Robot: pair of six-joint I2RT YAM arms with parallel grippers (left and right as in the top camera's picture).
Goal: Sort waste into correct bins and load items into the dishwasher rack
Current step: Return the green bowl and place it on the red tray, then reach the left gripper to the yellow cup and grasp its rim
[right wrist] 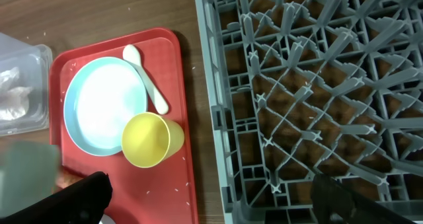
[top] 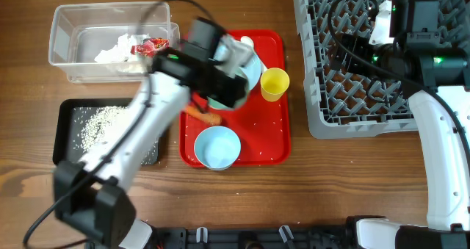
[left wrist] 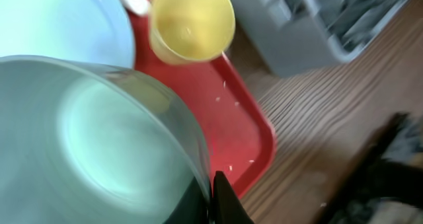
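Observation:
My left gripper (top: pixel 229 86) is shut on the rim of the pale green bowl (left wrist: pixel 99 138) and holds it over the red tray (top: pixel 268 142). The pinch shows in the left wrist view (left wrist: pixel 215 196). The light blue plate (right wrist: pixel 106 105), white spoon (right wrist: pixel 147 78) and yellow cup (top: pixel 274 84) are on the tray. The light blue bowl (top: pixel 217 148) sits at the tray's front, with the carrot (top: pixel 203 114) behind it. My right gripper (right wrist: pixel 215 204) is open and empty over the grey dishwasher rack (top: pixel 360 95).
The clear tub (top: pixel 66 54) at the back left holds white tissue (top: pixel 117 49) and the red wrapper (top: pixel 150 46). The black tray (top: pixel 70 113) in front of it holds rice grains (top: pixel 99 123). A few grains lie on the red tray.

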